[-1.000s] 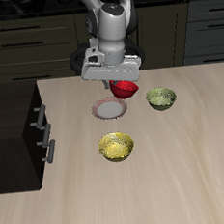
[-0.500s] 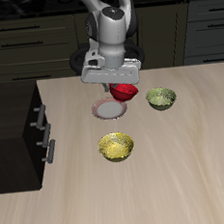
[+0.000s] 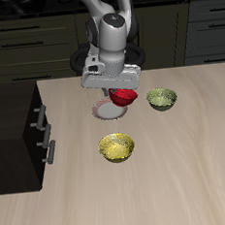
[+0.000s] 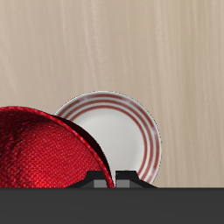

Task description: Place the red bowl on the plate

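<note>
Dark cabinets behind, pale wooden table [image 3: 169, 177] below: the gripper [image 3: 115, 86] carries the red bowl [image 3: 124, 97] clamped at its rim, lifted, the plate [image 3: 106, 111] just off toward eight o'clock. Wrist camera now: red bowl [image 4: 48, 149] overlaps the plate [image 4: 122, 131], not centred over it.

Layout as recorded: the red bowl [image 3: 125, 96] was held tilted above the table [image 3: 189, 175], partly over the plate [image 3: 107, 111], by the gripper [image 3: 117, 89]. The plate lay on the table beneath. A second bowl [image 3: 162, 99] was set beside it, a third bowl [image 3: 117, 147] nearer the table's front edge.
</note>
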### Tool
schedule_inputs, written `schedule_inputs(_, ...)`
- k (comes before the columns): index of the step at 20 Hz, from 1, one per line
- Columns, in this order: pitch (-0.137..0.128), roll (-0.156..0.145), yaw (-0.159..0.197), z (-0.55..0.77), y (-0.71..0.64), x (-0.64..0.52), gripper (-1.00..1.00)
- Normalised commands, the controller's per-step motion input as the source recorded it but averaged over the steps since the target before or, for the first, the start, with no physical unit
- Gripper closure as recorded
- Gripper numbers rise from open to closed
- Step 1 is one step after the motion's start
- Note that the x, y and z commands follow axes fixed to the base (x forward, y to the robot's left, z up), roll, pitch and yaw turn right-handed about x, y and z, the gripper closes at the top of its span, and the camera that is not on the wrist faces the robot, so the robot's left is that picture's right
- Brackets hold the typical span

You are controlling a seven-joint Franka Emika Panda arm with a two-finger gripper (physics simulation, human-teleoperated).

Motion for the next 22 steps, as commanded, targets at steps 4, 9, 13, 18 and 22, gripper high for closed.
schedule_inputs(4,0.015,0.002,-0.002,-0.08,0.01,-0.02,1.00)
schedule_inputs(9,0.016,0.000,-0.010,-0.07,0.01,0.00,1.00)
schedule_inputs(13,0.002,-0.009,-0.006,-0.02,-0.01,0.05,1.00)
schedule_inputs(18,0.012,-0.015,-0.019,-0.02,-0.05,0.01,1.00)
schedule_inputs(22,0.024,0.004,-0.010,0.09,-0.05,0.03,-1.00)
